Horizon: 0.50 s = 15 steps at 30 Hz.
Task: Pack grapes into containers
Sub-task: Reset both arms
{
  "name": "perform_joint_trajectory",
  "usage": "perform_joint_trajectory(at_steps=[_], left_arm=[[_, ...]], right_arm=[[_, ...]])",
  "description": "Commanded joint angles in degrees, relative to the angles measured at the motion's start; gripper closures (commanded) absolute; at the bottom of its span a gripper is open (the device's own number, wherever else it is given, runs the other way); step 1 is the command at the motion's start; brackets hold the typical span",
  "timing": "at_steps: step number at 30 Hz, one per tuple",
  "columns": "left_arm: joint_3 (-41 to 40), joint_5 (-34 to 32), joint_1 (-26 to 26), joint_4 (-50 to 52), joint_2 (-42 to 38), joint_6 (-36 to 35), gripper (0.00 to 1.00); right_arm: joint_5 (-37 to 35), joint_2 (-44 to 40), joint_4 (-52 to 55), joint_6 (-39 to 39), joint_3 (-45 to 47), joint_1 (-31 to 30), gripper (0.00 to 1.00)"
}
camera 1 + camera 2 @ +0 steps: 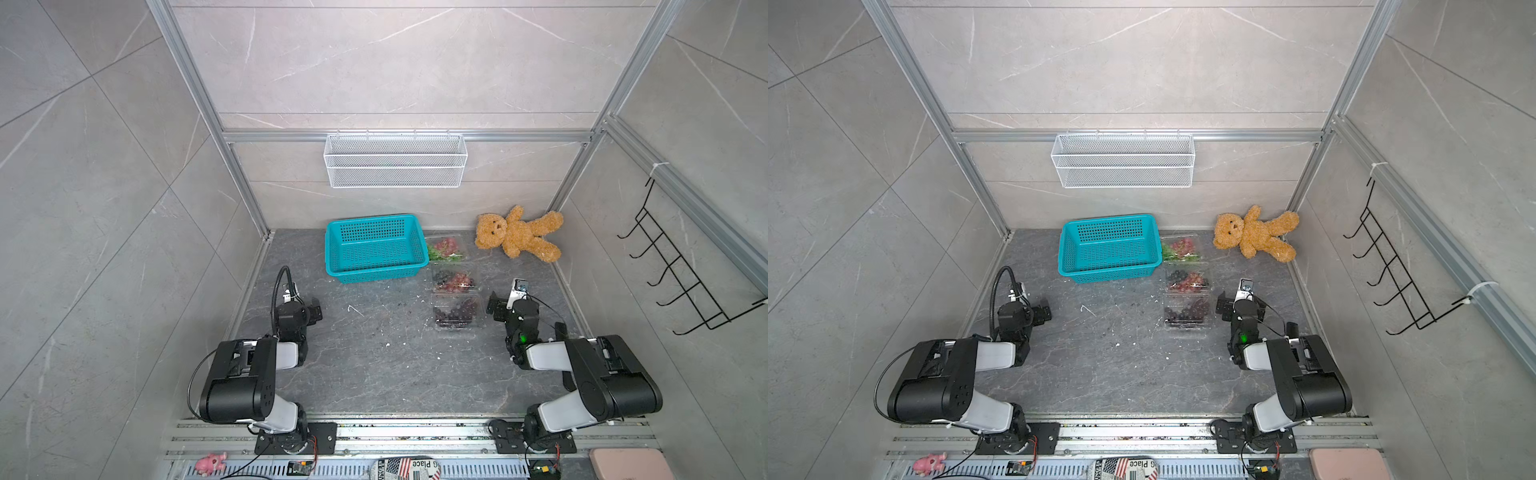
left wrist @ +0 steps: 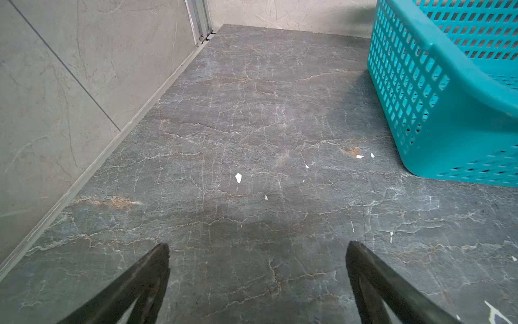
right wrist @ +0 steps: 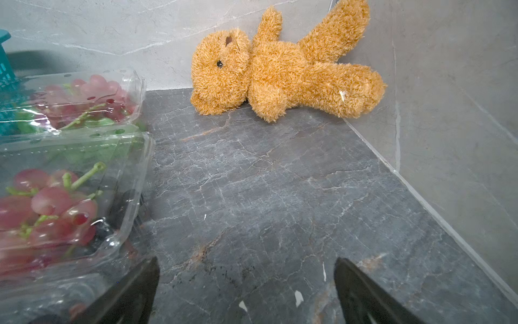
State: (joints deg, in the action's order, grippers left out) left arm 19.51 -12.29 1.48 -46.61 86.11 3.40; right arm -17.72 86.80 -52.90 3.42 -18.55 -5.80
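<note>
- grapes, red, dark and green, lie inside three clear containers; these stand in a row on the table, just beside the teal basket
- right gripper is near the closest container; jaws spread wide, holding nothing
- left gripper is also wide apart and empty; well apart from the containers
- teddy bear lies in the far corner

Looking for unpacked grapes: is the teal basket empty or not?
Empty. In both top views the teal basket shows only its bare perforated floor; the grapes lie in the clear containers beside it.
</note>
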Motion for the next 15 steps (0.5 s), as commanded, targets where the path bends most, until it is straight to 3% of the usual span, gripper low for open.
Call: perform_joint_trajectory(at_steps=[1,15], left_arm=[[0.6,-0.5,-0.1,-2.6,-0.3,-1.0,0.00],[0.5,-0.5,-0.1,-2.6,-0.3,-1.0,0.00]], right_arm=[[0.3,-0.6,0.9,0.8,-0.8,0.1,0.01],[1.1,-0.7,1.1,1.0,-0.9,0.5,0.01]])
